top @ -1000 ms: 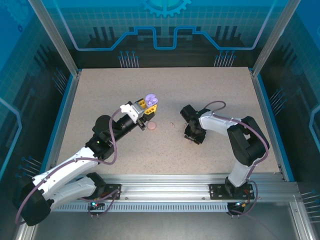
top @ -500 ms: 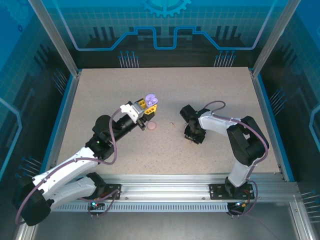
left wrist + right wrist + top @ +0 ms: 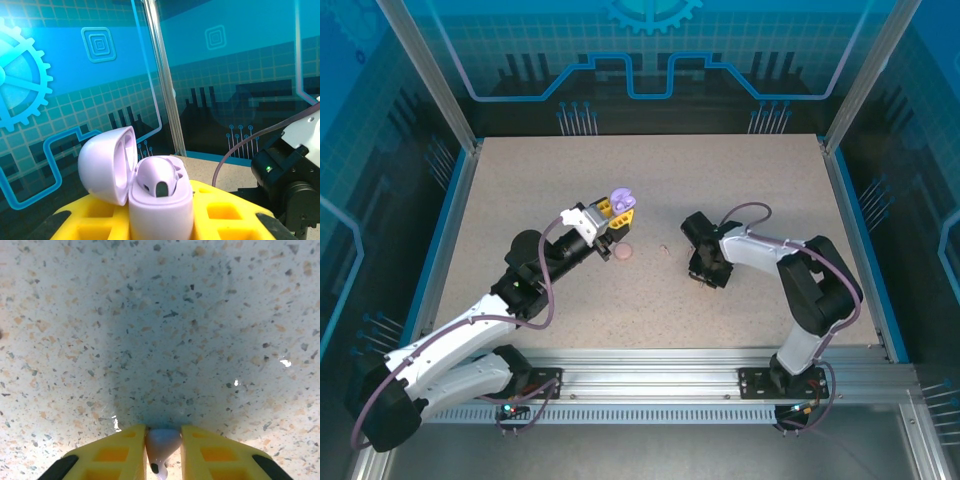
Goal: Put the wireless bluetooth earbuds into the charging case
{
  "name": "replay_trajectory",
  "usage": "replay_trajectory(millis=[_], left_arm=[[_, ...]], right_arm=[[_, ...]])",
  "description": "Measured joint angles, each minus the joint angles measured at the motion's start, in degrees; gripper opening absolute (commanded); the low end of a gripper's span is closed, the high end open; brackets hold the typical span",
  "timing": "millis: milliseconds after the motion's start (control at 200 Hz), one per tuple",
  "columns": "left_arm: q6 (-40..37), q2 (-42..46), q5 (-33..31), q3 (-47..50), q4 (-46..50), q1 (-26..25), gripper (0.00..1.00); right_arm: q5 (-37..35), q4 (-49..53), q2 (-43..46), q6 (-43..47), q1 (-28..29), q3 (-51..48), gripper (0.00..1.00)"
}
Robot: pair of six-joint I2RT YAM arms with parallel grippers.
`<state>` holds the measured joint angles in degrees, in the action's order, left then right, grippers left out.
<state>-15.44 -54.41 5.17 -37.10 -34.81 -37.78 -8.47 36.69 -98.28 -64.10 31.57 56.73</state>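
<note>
My right jaws have just squeezed in, and now they pinch a pale earbud (image 3: 162, 441) between the yellow pads (image 3: 120, 450), down at the worktop (image 3: 740, 180), to the right of the open purple case (image 3: 161, 200) and nearer my bases. A second ago they stood wider. That gap is gone, so I judge the pickup made, though the bud hasn't left the surface yet. My left jaws stay pressed on the purple case, holding it up off the worktop with the lid swung back. One pocket looks already filled. Just nearer my bases than that case lie a round pink case (image 3: 623, 252) and a tiny pink bud (image 3: 663, 249). Next comes the lift and the carry leftward to the purple case. The bud sits right at my tips, so it could slip.
</note>
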Motion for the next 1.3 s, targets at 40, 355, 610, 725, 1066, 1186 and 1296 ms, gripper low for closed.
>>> replay_trajectory(millis=[40,355,610,725,1066,1186,1296], left_arm=[[0.0,0.0,0.0,0.0,0.02,0.0,0.0],[0.0,0.0,0.02,0.0,0.02,0.0,0.0],[0.02,0.0,0.02,0.0,0.02,0.0,0.0],[0.02,0.0,0.02,0.0,0.02,0.0,0.0],[0.02,0.0,0.04,-0.02,0.13,0.0,0.0],[0.04,0.0,0.04,-0.02,0.26,0.0,0.0],[0.04,0.0,0.04,-0.15,0.44,0.0,0.0]], right_arm=[[0.0,-0.35,0.24,0.57,0.0,-0.33,0.19],[0.09,-1.42,0.74,4.85,0.33,-0.66,0.18],[0.7,-8.59,3.32,13.73,3.19,-0.72,0.15],[1.01,-11.58,7.17,18.34,3.39,-1.46,0.16],[1.53,-15.85,21.38,28.81,3.39,-3.04,0.18],[1.95,-15.56,25.64,31.65,3.39,-1.07,0.18],[2.67,-14.82,28.13,33.79,3.39,3.02,0.18]])
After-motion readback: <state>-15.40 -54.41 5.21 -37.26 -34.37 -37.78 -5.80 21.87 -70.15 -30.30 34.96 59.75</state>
